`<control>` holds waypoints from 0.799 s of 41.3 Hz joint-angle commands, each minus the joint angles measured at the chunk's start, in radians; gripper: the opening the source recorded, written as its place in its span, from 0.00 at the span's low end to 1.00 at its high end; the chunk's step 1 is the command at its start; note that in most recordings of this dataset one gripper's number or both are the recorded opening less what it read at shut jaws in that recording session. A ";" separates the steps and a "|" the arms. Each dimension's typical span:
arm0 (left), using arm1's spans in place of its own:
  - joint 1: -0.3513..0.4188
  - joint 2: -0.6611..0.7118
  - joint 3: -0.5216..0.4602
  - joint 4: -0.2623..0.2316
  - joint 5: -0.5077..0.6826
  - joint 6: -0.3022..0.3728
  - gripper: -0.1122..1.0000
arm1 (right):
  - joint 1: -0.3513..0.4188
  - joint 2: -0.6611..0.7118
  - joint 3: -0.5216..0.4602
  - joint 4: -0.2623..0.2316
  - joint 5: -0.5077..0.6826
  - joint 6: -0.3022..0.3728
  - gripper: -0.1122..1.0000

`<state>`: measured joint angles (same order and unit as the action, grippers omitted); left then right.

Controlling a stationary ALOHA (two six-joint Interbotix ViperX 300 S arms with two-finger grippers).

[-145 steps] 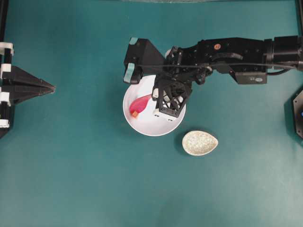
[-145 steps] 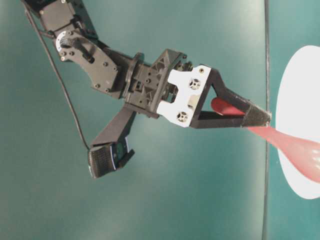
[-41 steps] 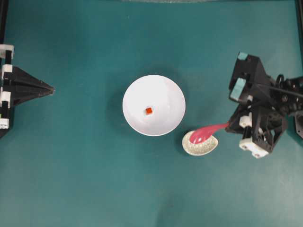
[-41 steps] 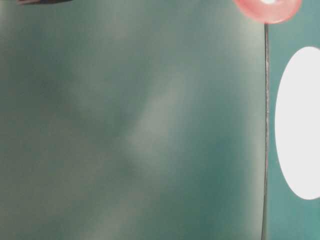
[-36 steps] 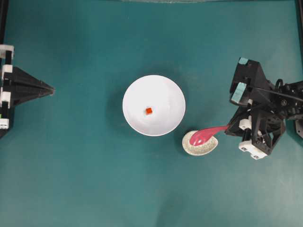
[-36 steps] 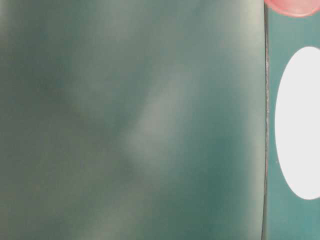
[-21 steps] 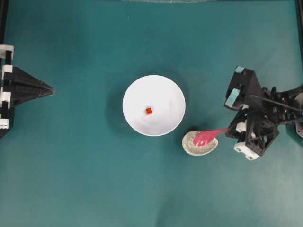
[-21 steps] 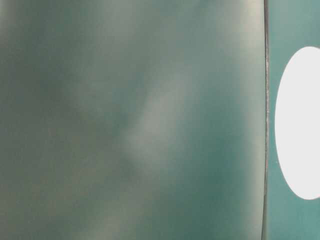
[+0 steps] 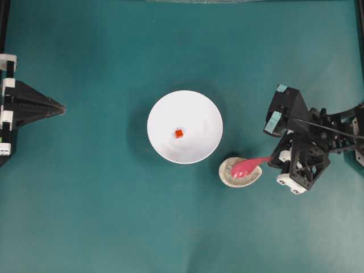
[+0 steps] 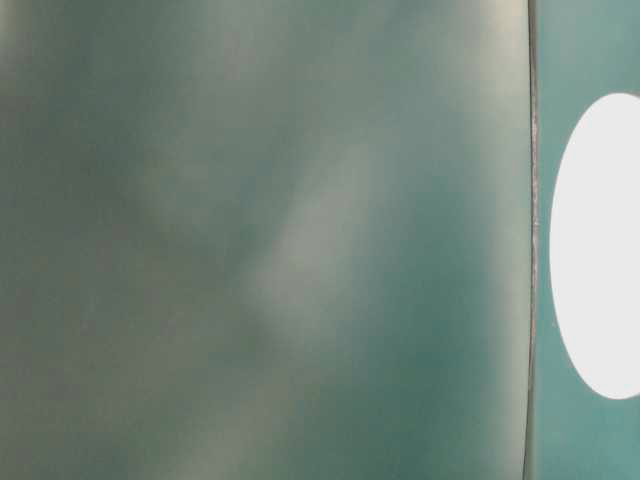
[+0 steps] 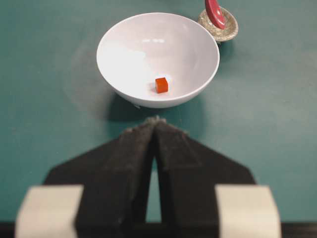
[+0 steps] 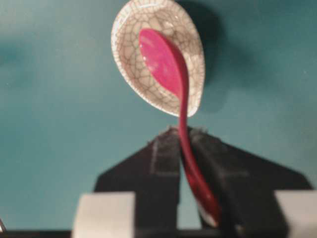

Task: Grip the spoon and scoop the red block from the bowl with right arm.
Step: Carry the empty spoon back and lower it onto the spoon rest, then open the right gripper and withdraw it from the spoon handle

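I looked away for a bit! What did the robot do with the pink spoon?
The right gripper carried the spoon out of the bowl and lowered its scoop onto the speckled dish, handle between the fingers. The red block stayed in the bowl; the left gripper stayed put.

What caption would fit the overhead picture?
Right gripper sets the spoon on its rest; the block sits in the bowl.
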<state>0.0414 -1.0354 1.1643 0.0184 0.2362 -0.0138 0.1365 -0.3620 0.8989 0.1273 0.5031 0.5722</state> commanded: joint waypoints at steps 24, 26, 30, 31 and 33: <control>0.002 0.006 -0.023 0.000 0.005 -0.002 0.10 | 0.037 -0.021 0.005 -0.204 -0.018 -0.011 0.59; 0.002 0.006 -0.023 0.000 0.008 -0.002 0.10 | 0.052 -0.026 0.014 -0.247 -0.041 -0.009 0.59; 0.002 0.006 -0.023 0.000 0.014 -0.002 0.10 | 0.078 -0.035 0.043 -0.304 -0.107 -0.008 0.60; 0.002 0.006 -0.023 0.000 0.015 -0.002 0.10 | 0.086 -0.037 0.055 -0.316 -0.135 -0.008 0.60; 0.002 0.003 -0.023 0.000 0.018 -0.002 0.10 | 0.094 -0.040 0.072 -0.324 -0.178 -0.008 0.60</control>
<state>0.0414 -1.0354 1.1628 0.0184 0.2531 -0.0138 0.2132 -0.3835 0.9603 -0.1718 0.3881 0.5645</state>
